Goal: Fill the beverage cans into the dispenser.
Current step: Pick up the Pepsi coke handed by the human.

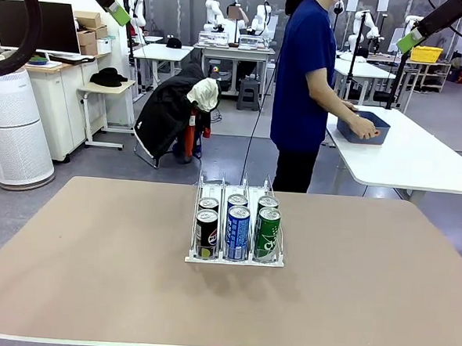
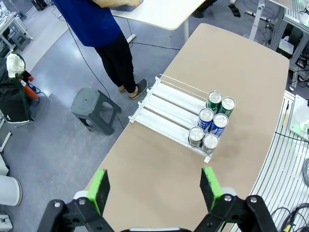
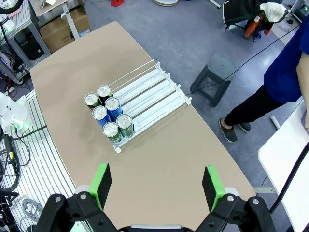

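The dispenser (image 1: 233,260) is a clear-and-white rack with three lanes in the middle of the tan table. Several beverage cans stand upright at its near end, two per lane: black (image 1: 206,234) on the left, blue (image 1: 237,233) in the middle, green (image 1: 267,235) on the right. From the left wrist view the cans (image 2: 212,122) crowd one end of the dispenser (image 2: 164,108), and its other end is bare. My left gripper (image 2: 154,186) hangs open high above the table, holding nothing. My right gripper (image 3: 157,181) is open too, high up and off to the right of the cans (image 3: 108,116) and dispenser (image 3: 149,92).
A person in a blue shirt stands beyond the far edge, turned to a white side table (image 1: 420,165), hands at a dark blue tub (image 1: 362,128). A grey stool (image 2: 91,108) sits on the floor near the table's far edge. Bare tabletop surrounds the rack.
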Robot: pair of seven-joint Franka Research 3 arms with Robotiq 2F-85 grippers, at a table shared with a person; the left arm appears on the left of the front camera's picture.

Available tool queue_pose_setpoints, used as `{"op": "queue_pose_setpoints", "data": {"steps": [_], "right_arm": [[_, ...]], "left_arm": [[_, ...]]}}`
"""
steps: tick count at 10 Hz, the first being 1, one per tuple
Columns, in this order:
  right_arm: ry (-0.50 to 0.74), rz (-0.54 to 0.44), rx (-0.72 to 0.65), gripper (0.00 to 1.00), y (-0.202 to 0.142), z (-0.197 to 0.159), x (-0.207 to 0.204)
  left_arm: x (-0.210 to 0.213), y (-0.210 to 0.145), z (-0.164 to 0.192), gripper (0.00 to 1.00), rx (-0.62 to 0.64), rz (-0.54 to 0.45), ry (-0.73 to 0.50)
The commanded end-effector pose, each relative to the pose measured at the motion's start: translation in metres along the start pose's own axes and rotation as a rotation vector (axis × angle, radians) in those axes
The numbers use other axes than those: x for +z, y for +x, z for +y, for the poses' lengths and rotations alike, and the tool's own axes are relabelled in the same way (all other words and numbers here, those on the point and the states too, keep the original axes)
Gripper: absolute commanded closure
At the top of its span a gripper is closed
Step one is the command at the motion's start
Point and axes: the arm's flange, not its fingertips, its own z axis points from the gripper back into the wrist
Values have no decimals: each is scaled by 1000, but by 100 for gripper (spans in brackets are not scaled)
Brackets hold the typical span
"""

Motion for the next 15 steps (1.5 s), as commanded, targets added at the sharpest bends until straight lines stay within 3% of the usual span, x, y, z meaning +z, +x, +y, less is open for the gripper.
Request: {"op": "queue_pose_setpoints", "data": {"steps": [1,15], "right_arm": [[-2,9,-7,0,0,1,-1],[-2,9,-7,0,0,1,-1]], "left_arm": [[0,-2,0,0,2,-7,6],[0,-2,0,0,2,-7,6]]}}
